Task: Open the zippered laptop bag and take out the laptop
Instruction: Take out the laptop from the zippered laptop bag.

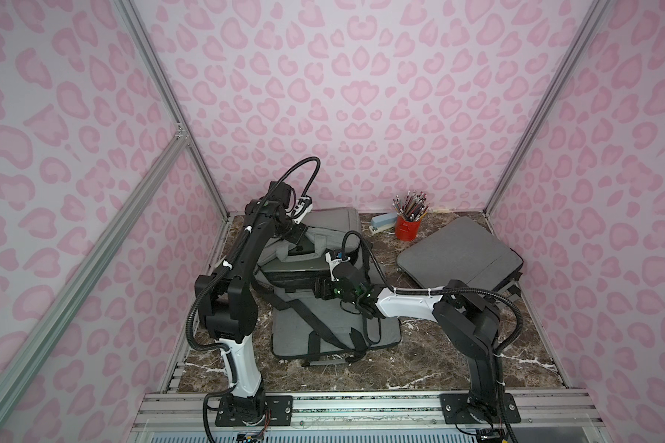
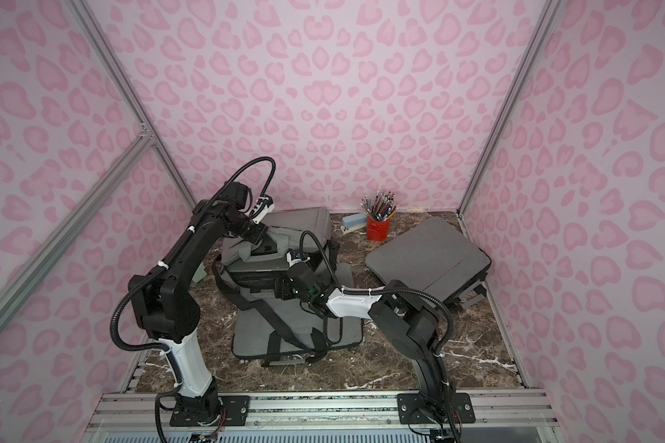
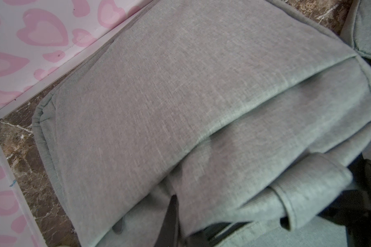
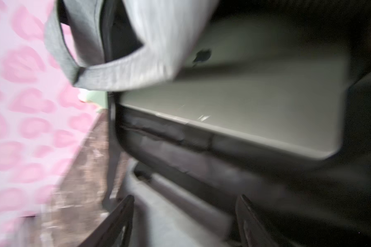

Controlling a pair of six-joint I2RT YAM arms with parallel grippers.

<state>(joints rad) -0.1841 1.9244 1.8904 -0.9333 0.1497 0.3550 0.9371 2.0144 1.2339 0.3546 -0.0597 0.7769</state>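
Note:
The grey laptop bag (image 1: 323, 331) lies unzipped in mid-table in both top views, its lid flap (image 1: 325, 230) turned up toward the back wall. Inside, on black lining (image 4: 201, 154), the grey laptop (image 1: 296, 265) (image 2: 258, 265) (image 4: 255, 102) lies flat and partly uncovered. My left gripper (image 1: 299, 238) (image 2: 260, 240) is shut on the bag's flap; in the left wrist view grey fabric (image 3: 180, 96) fills the frame and folds round a dark finger (image 3: 172, 216). My right gripper (image 1: 319, 293) (image 4: 184, 222) is open just off the laptop's near edge, nothing between its fingers (image 4: 120, 218).
A second grey bag (image 1: 459, 253) lies at the right, close to the right arm's elbow. A red cup of pencils (image 1: 407, 227) and a blue stapler (image 1: 382, 222) stand at the back. Black shoulder straps (image 1: 308, 314) trail over the bag. A pale green object (image 2: 199, 274) lies left of the bag.

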